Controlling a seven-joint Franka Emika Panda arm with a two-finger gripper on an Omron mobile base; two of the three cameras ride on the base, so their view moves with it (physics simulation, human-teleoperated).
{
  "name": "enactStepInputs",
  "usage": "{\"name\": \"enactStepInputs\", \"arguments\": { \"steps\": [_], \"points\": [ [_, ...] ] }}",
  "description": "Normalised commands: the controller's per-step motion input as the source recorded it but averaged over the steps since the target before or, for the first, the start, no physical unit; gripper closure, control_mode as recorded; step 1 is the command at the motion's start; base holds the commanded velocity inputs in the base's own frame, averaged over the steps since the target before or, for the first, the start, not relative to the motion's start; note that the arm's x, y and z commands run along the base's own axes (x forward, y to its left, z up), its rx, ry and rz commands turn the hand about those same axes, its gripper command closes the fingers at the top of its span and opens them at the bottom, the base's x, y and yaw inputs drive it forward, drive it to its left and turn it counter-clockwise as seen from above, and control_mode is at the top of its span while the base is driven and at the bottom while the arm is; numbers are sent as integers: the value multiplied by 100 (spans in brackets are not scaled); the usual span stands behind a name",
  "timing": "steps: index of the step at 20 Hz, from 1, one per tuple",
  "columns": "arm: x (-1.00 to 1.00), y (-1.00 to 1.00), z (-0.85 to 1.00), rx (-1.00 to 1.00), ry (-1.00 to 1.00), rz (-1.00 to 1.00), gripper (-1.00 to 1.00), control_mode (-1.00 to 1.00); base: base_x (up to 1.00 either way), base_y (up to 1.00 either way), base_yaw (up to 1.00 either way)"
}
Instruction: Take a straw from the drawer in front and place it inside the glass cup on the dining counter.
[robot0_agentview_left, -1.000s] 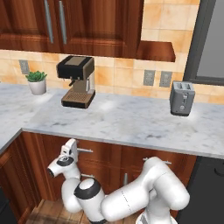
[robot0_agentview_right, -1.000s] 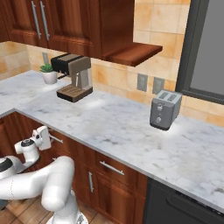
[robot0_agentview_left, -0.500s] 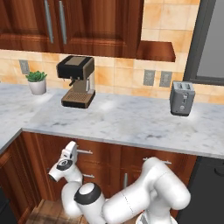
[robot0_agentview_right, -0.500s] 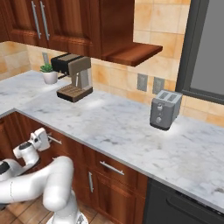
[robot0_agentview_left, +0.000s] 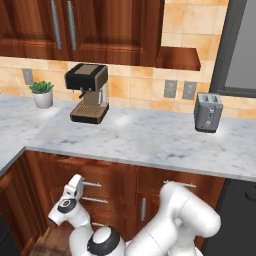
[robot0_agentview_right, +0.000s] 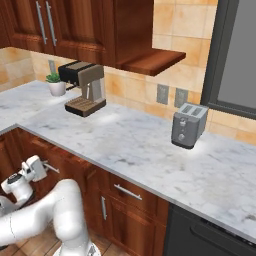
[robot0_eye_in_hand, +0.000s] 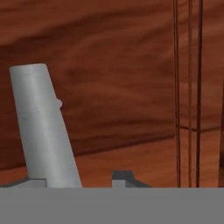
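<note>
Drawer (robot0_agentview_left: 107, 192) fronts of reddish-brown wood are seen below the marble bench (robot0_agentview_left: 150, 137) in the left base view, each fitted with a horizontal silver bar handle (robot0_agentview_left: 91, 184). The hand (robot0_agentview_left: 80, 183) is positioned at the left end of the upper handle. On the bench, a potted plant (robot0_agentview_left: 42, 94) at the far left, a coffee machine (robot0_agentview_left: 88, 93) and a toaster (robot0_agentview_left: 208, 112) to the right are shown. In the right base view, the same hand (robot0_agentview_right: 42, 165) is seen from the other side, pressed up to the handle (robot0_agentview_right: 50, 167) of the drawer (robot0_agentview_right: 65, 167).

In the hand view, detail hidden from the base cameras is given: the silver bar (robot0_eye_in_hand: 43, 127) stands tilted between the dark fingertips (robot0_eye_in_hand: 124, 178), with wood grain close behind it. The jaws are part closed around this bar; whether both pads are touching it cannot be told. The drawer is slightly open.
</note>
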Motion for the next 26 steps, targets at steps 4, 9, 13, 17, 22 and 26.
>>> {"name": "enactStepInputs", "arguments": {
  "steps": [4,9,13,17,22,26],
  "points": [
    [-84,52,60,-3,0,-1,100,-100,0,0,0],
    [-87,58,61,-3,0,-1,100,-100,0,0,0],
    [-84,60,54,-4,0,-1,100,-100,0,0,0],
    [-71,57,46,-3,0,-2,100,-100,0,0,0],
    [-50,62,36,-4,0,-1,-100,-100,0,0,0],
    [-21,60,25,-3,6,-1,-100,-100,0,0,0]
  ]
}}
